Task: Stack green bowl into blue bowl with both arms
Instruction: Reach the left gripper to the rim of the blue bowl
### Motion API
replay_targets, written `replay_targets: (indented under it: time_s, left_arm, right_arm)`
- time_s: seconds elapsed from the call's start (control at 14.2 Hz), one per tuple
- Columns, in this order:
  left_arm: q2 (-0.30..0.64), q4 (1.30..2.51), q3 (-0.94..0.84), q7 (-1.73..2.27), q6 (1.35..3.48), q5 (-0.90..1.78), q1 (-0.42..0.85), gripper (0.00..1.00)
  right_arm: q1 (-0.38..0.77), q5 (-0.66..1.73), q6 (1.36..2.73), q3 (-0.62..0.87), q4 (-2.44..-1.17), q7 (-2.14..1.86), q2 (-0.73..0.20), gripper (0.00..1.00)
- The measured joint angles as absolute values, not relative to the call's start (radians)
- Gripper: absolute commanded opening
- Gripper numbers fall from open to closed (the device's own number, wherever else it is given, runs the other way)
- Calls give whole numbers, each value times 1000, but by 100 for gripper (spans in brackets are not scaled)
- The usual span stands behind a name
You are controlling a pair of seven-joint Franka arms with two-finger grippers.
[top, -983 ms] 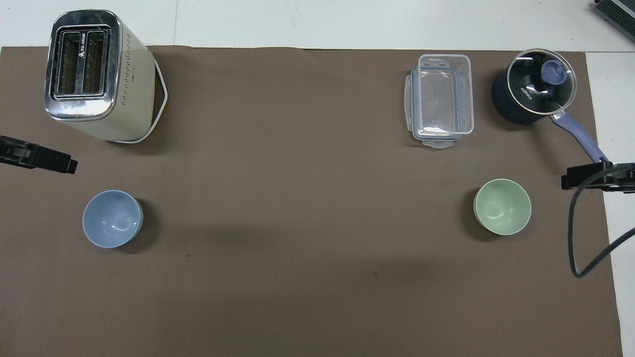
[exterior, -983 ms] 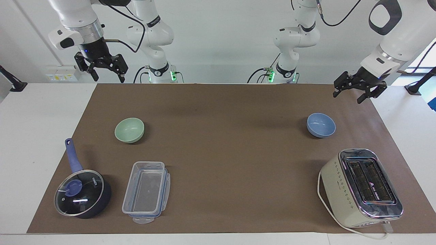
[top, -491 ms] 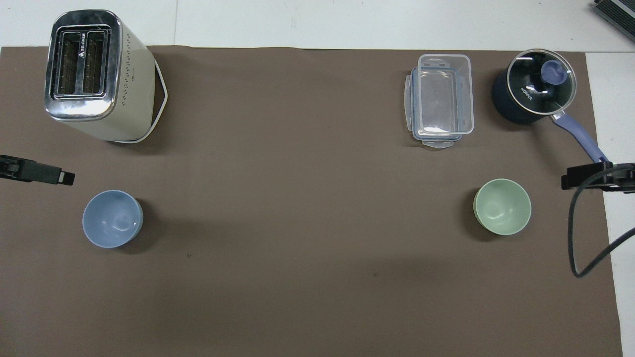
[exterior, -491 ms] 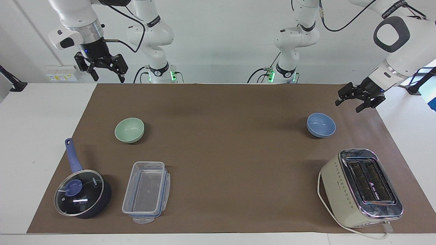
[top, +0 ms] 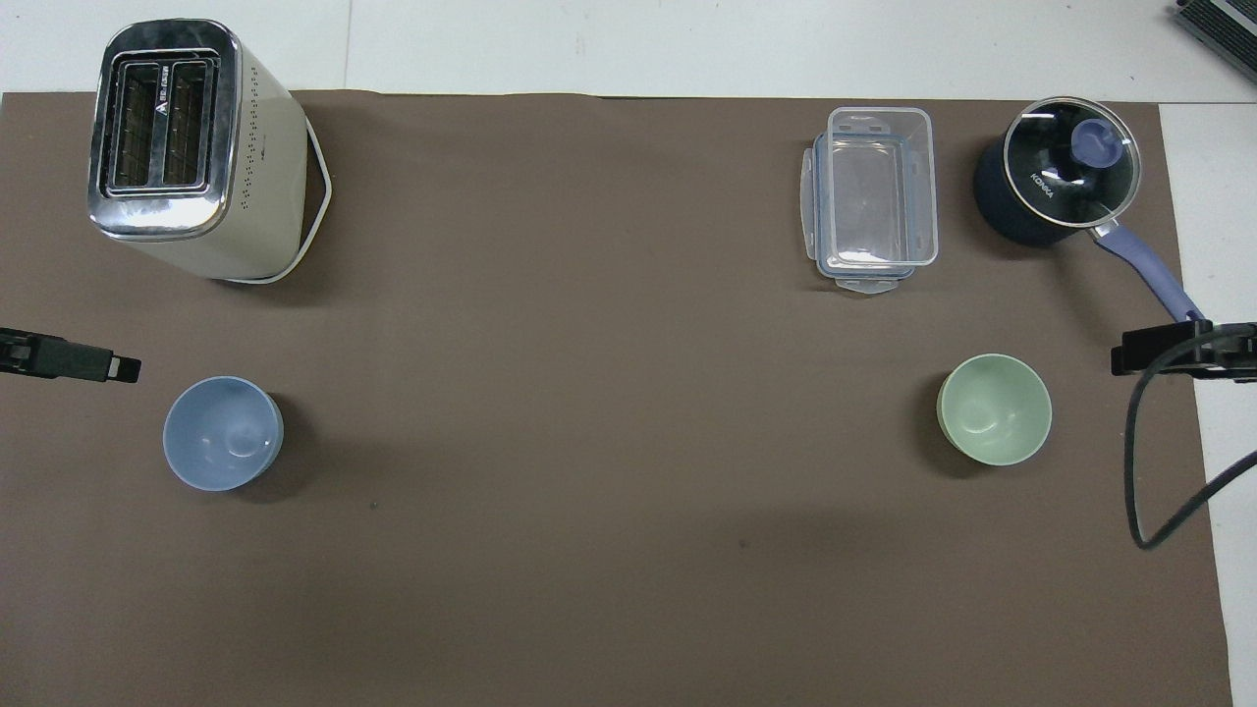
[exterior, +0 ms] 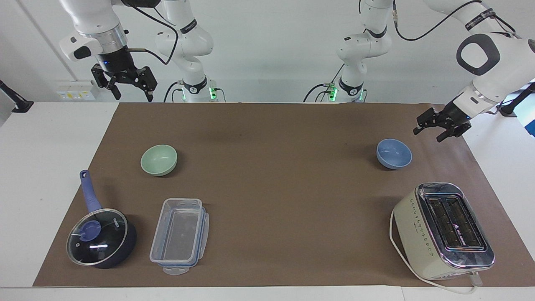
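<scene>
On the brown mat, the green bowl [exterior: 159, 159] sat toward the right arm's end, the blue bowl [exterior: 393, 153] well apart toward the left arm's end. Over the last second the left end effector [exterior: 439, 126], released and empty, had dropped toward the blue bowl, so I judged a first grasp was beginning. The right end effector [exterior: 125, 82] waited, released, above the counter's [exterior: 42, 138] edge.

The green bowl [exterior: 159, 159], small, round, pale mint w/ a matte plain finish, stands upright and empty on the brown mat toward the right arm's end of the table. The blue bowl [exterior: 394, 153], same size and shape but light periwinkle-blue, also stands upright and empty on the mat, toward the left arm's end. The two bowls are well apart, approx. equally near to the robots, and neither one is touched by anything.
</scene>
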State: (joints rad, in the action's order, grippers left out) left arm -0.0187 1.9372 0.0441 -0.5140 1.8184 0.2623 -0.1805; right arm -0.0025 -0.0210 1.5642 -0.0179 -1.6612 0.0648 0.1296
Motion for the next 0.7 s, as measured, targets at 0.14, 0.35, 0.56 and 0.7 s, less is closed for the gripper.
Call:
replay_targets:
  time_s: [0.14,0.35,0.56,0.7]
  left_arm:
    - [-19,1983,44,-559,1840,263,-205,100]
    - [-17,2068,45,-594,1920,263,-230,95]
    - [0,2153,46,-606,2033,263,-233,87]
    - [24,2166,46,-610,2063,263,-236,86]
  right_arm:
    - [-3,-21,1564,-18,-1661,65,130,100]
    - [-3,-21,1564,-18,-1661,65,130,100]
    - [-3,-21,1564,-18,-1661,65,130,100]
    - [-3,-21,1564,-18,-1661,65,130,100]
